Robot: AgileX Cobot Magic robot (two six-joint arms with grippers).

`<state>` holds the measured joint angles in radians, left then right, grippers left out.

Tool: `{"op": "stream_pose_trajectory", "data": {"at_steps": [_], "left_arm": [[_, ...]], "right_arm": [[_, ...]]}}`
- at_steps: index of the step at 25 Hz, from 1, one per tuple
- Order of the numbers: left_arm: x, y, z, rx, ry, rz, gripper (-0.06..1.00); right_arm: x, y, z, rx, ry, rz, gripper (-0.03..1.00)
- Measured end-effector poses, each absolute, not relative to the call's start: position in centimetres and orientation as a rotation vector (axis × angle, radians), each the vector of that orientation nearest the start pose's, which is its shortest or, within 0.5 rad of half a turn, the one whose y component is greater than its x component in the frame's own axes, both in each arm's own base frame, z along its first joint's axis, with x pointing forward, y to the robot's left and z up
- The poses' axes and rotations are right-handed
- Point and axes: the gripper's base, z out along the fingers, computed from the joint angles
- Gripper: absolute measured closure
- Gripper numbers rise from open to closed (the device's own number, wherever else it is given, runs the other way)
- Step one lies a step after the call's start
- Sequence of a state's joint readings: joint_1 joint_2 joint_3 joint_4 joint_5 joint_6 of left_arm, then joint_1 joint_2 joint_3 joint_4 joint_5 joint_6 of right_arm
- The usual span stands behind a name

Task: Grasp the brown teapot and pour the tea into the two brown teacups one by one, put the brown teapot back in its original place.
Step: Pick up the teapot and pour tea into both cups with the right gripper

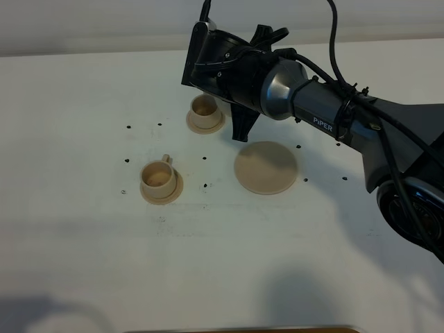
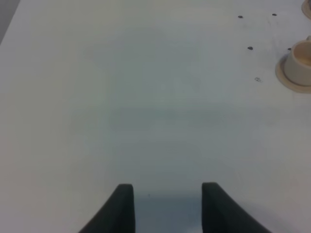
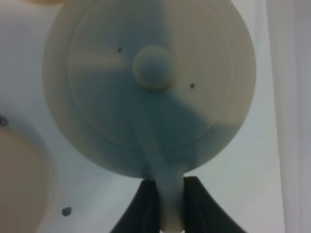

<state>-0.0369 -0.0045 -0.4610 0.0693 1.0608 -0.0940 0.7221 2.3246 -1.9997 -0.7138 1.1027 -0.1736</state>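
Observation:
The brown teapot [image 3: 150, 87] fills the right wrist view, lid and knob facing the camera. My right gripper [image 3: 170, 204] is shut on its loop handle. In the high view the right arm's black wrist hides the teapot and hangs just right of the far teacup [image 1: 205, 109]. The near teacup [image 1: 159, 177] sits on its saucer further front and left. The wide tan saucer [image 1: 266, 167], the original place, lies bare below the arm. My left gripper [image 2: 167, 208] hovers over bare table with its fingers apart and nothing between them; one teacup [image 2: 302, 60] shows at that view's edge.
Small black dots [image 1: 206, 185] mark the white table [image 1: 83, 263] around the cups and saucer. The right arm [image 1: 388, 132] stretches in from the right edge. A tan strip [image 1: 243, 330] shows at the front edge.

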Motion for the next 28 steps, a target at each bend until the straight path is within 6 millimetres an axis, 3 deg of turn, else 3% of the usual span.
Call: {"op": "stream_pose_trajectory", "data": {"at_steps": [28], "left_arm": [[-0.11, 0.55, 26.65, -0.061, 2.076, 0.003, 0.63]], "right_arm": [[41.26, 29.13, 19.25, -1.537, 2.049, -0.962, 0.85]]}}
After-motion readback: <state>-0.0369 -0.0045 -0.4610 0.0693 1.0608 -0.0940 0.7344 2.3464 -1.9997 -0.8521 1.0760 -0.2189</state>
